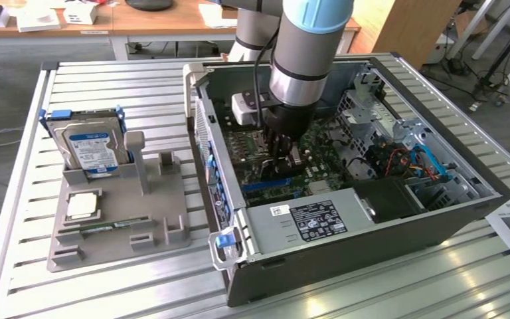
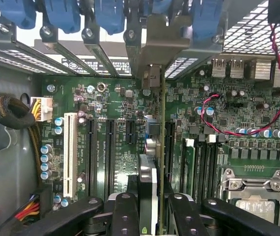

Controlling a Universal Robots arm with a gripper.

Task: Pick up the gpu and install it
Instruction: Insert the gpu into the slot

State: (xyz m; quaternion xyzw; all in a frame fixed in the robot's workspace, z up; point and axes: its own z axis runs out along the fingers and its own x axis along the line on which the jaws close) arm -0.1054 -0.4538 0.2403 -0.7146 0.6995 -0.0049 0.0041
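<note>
— On the exterior view's left, what sat on the table (image 1: 24, 199)?
— A hard drive (image 1: 88, 147), upright in its gray holder (image 1: 117, 226).
— And further right?
— An open computer case (image 1: 352, 256), with the gripper (image 1: 281, 156) down inside it. Its jaws were clamped on the gpu (image 2: 148, 182), which stood on edge over the motherboard (image 2: 110, 103) slots, bracket at the rear wall.
</note>
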